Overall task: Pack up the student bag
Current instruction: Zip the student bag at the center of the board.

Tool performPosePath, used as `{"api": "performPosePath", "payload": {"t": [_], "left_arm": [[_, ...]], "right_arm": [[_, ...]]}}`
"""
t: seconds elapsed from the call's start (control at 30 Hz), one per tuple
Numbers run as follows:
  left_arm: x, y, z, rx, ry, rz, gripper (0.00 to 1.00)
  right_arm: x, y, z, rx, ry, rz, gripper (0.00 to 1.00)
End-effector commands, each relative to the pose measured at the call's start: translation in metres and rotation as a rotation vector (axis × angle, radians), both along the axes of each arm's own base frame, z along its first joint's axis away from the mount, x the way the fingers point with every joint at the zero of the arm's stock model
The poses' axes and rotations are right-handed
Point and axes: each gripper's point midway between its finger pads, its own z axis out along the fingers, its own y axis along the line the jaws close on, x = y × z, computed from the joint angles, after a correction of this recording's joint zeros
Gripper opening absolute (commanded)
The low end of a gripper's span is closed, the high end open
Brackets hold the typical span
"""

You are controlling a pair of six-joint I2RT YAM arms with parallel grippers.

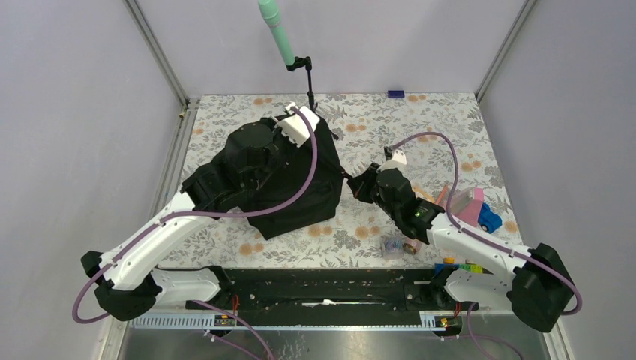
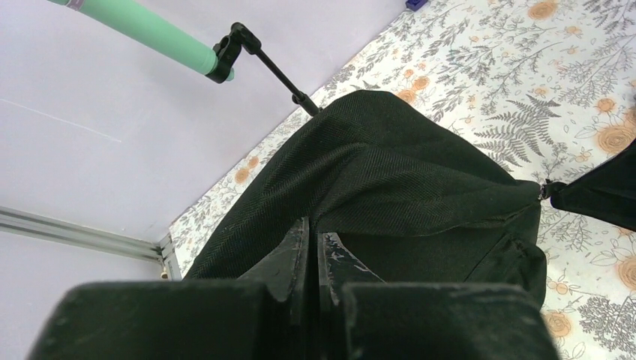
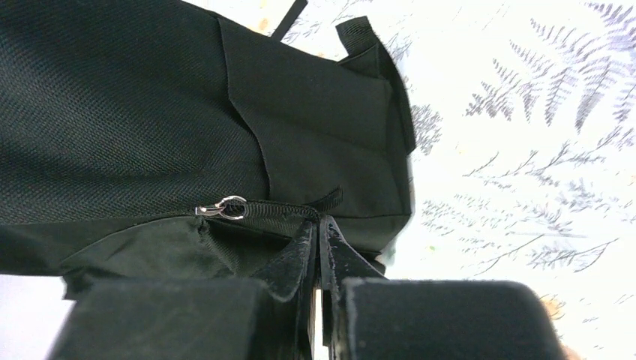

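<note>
The student bag (image 1: 304, 204) lies slumped on the left half of the flowered table (image 1: 420, 150), closer to the left edge than the right and reaching back towards the far edge. It is black, and I see no opening from where I stand.

The left gripper (image 2: 313, 234) sits over the far part of the bag, fingers pressed together. The cloth rises in folds to meet the tips, so it looks to be pinching a ridge of the fabric.

At the bag's right side the right gripper (image 3: 318, 229) is also clamped tight, with a short black pull strap (image 3: 292, 210) nipped between its fingertips. That strap runs back to a small metal zipper slider (image 3: 221, 208) on the bag's seam.

Further out, a mint-green tube (image 1: 276, 31) is held slanting on a thin black stand (image 1: 309, 82) near the far edge, just behind the bag. A small dark blue thing (image 1: 395, 94) lies right at the far edge.

Towards the right edge lie a pink object (image 1: 469, 206) and a blue toy (image 1: 489, 217), touching or nearly so. Near the front edge, beside the right arm, sits a little clear tub (image 1: 394, 246) of coloured bits; I cannot make out what they are.
</note>
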Motion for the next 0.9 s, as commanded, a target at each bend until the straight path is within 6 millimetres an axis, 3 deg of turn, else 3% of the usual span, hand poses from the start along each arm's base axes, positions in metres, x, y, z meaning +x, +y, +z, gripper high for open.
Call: {"api": "performPosePath", "payload": {"t": [0.0,0.03,0.17,0.3,0.33,0.4,0.43,0.53,0.6,0.7,0.87], "left_arm": [[0.012,0.037,0.1,-0.256,-0.238,0.176,0.0],[0.014,0.035,0.1,-0.256,-0.237,0.172,0.0],[0.027,0.027,0.098,-0.232,-0.236,0.178,0.0],[0.04,0.029,0.096,-0.206,-0.235,0.208,0.0],[0.04,0.029,0.095,-0.208,-0.23,0.205,0.0],[0.034,0.026,0.092,-0.229,-0.203,0.174,0.01],[0.03,0.022,0.089,-0.24,-0.186,0.144,0.11],[0.016,0.017,0.084,-0.288,-0.159,0.067,0.59],[0.006,0.012,0.084,-0.311,-0.141,0.006,0.82],[-0.01,0.007,0.087,-0.334,-0.108,-0.069,0.97],[-0.032,0.014,0.084,-0.334,-0.04,-0.114,0.99]], "right_arm": [[0.025,-0.028,-0.017,-0.25,-0.02,-0.058,0.0],[0.034,-0.024,-0.007,-0.265,-0.045,-0.057,0.0],[0.06,-0.014,0.001,-0.308,-0.07,-0.047,0.0],[0.072,-0.005,0.011,-0.324,-0.101,-0.017,0.0],[0.072,-0.002,0.013,-0.326,-0.109,0.004,0.04],[0.067,0.0,0.017,-0.319,-0.119,0.035,0.27],[0.063,0.001,0.018,-0.317,-0.126,0.055,0.37],[0.051,0.004,0.021,-0.309,-0.144,0.127,0.62],[0.043,0.005,0.025,-0.305,-0.149,0.168,0.76],[0.032,0.002,0.033,-0.295,-0.157,0.19,0.83],[0.02,-0.008,0.047,-0.283,-0.178,0.187,0.94]]}}
